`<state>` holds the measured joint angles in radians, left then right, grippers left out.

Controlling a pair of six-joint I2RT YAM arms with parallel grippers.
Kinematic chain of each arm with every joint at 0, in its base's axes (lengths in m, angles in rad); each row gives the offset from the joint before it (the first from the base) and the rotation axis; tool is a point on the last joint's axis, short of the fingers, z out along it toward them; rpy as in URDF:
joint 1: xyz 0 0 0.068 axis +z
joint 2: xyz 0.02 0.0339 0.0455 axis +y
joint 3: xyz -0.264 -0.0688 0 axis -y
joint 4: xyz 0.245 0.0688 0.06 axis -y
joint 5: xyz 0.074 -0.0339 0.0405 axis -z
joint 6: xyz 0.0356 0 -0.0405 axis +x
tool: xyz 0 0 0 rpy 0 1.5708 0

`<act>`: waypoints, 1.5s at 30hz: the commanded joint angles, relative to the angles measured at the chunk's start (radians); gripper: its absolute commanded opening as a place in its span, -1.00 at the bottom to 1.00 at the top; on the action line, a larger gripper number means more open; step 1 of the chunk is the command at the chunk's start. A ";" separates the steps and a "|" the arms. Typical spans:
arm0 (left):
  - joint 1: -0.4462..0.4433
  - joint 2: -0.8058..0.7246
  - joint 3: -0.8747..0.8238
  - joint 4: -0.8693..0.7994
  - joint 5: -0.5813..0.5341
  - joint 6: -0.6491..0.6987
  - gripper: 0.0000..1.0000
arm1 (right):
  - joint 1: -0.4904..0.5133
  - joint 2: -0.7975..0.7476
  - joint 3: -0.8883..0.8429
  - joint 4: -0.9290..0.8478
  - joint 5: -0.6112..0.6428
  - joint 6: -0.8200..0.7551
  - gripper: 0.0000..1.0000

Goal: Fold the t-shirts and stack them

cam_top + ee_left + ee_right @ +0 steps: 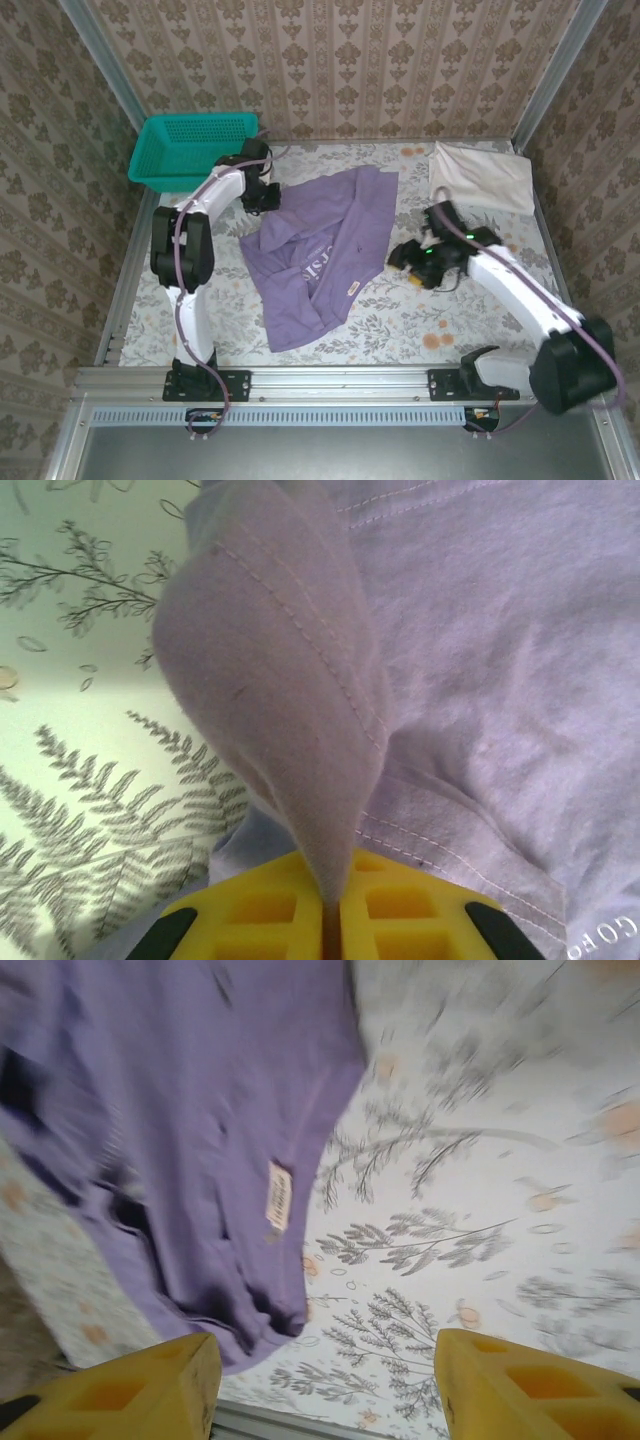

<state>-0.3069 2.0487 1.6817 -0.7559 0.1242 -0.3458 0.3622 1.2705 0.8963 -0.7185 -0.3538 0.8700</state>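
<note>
Both sides of the purple shirt [310, 235] are attended: left jaws pinch its edge for lifting; right jaws hang open alongside.

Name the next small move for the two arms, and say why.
Probably shift the right gripper onto the lavender t-shirt's edge and close. The left gripper is shut on a hemmed fold, while the right's jaws stand open beside the crumpled cloth.

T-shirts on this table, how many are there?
2: a lavender t-shirt crumpled in the middle, and an off-white t-shirt lying at the far right corner. The basket might hide more.
</note>
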 commanded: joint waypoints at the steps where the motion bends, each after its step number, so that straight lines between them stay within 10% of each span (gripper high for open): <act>1: 0.000 -0.077 -0.017 0.014 -0.040 -0.013 -0.83 | 0.126 0.097 -0.013 0.215 0.071 0.153 0.16; 16: 0.000 -0.142 -0.056 -0.017 -0.078 -0.030 -1.00 | 0.328 0.552 0.167 0.287 0.088 0.124 -0.18; 24: 0.007 -0.212 -0.138 0.007 -0.129 -0.048 -1.00 | 0.310 0.571 0.126 0.266 0.205 0.108 -0.91; 45: 0.026 -0.590 -0.641 0.007 -0.261 -0.242 -1.00 | -0.528 0.152 -0.106 0.136 0.151 -0.126 -1.00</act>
<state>-0.2863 1.5574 1.1343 -0.7086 -0.0837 -0.5209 -0.1066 1.4479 0.8062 -0.5297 -0.1902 0.7975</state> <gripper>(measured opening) 0.042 0.066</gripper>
